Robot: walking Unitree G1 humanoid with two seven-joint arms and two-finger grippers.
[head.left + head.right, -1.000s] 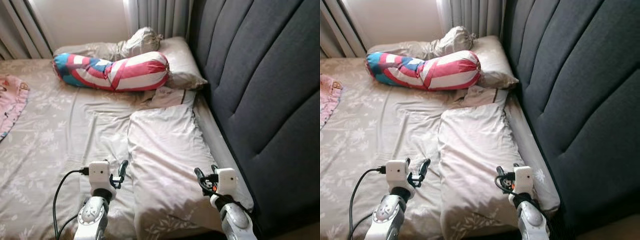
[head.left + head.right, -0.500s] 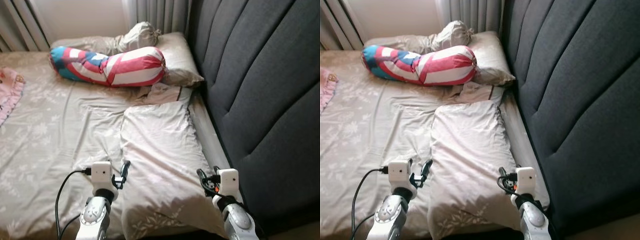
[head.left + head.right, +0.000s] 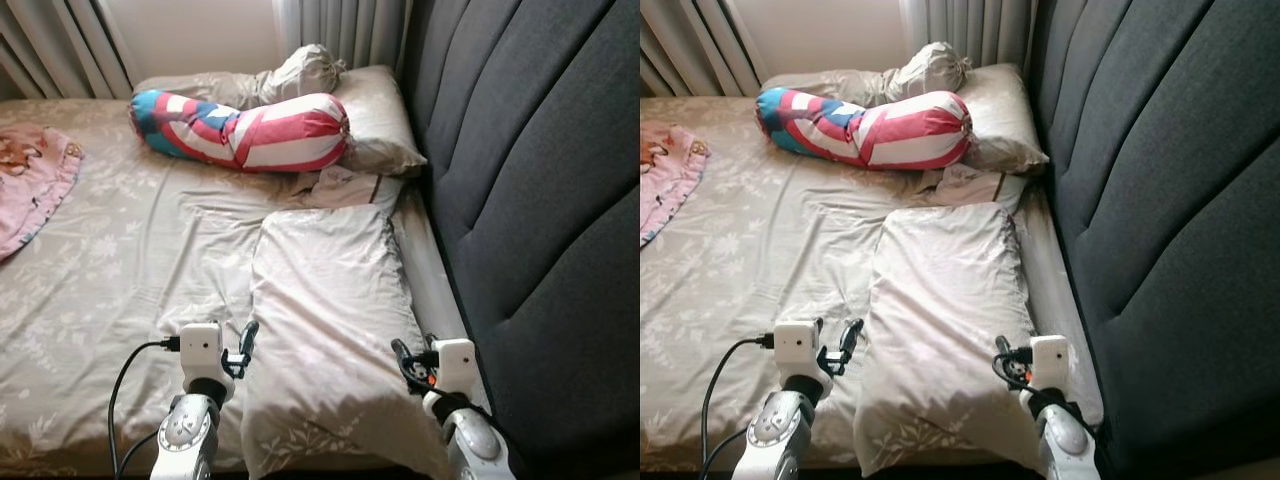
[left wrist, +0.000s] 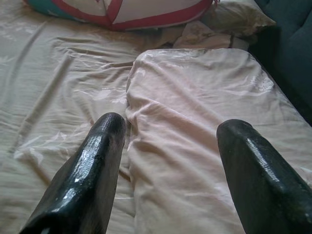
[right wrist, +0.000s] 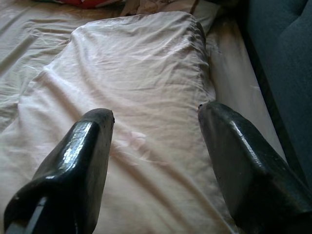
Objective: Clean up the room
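**Both grippers poised over the near pillow on an unmade bed**

The near pillow [image 3: 325, 330], pale beige and creased, lies flat on the bed [image 3: 120, 270] with its long side running along the dark grey padded headboard [image 3: 540, 200]. A narrow strip of mattress shows between the pillow and the headboard.

The left gripper [image 4: 168, 161] hangs above the pillow's outer edge, with its two black fingers [image 4: 92, 165] spread wide and nothing between them. One finger lies over the wrinkled sheet and the other over the pillow. In the head view the left gripper [image 3: 240, 350] sits at the pillow's left border, and a black cable loops from its wrist.

The right gripper [image 5: 156, 161] hangs above the pillow's headboard side, its fingers [image 5: 243, 161] likewise wide apart and empty. In the head view the right gripper [image 3: 408, 362] is near the pillow's right corner, just beside the headboard.

Beyond the near pillow lies a small crumpled cloth [image 3: 345, 185], touching the pillow's far end. Past it a bolster [image 3: 240, 130] striped in red, white and blue lies across the bed, and its right end rests against a second beige pillow [image 3: 380, 125] in the corner by the headboard. A bunched beige bundle [image 3: 300, 70] sits behind the bolster. A pink patterned blanket [image 3: 35, 185] lies at the bed's left side, well apart from the pillows. Grey curtains [image 3: 340, 25] hang behind the bed.
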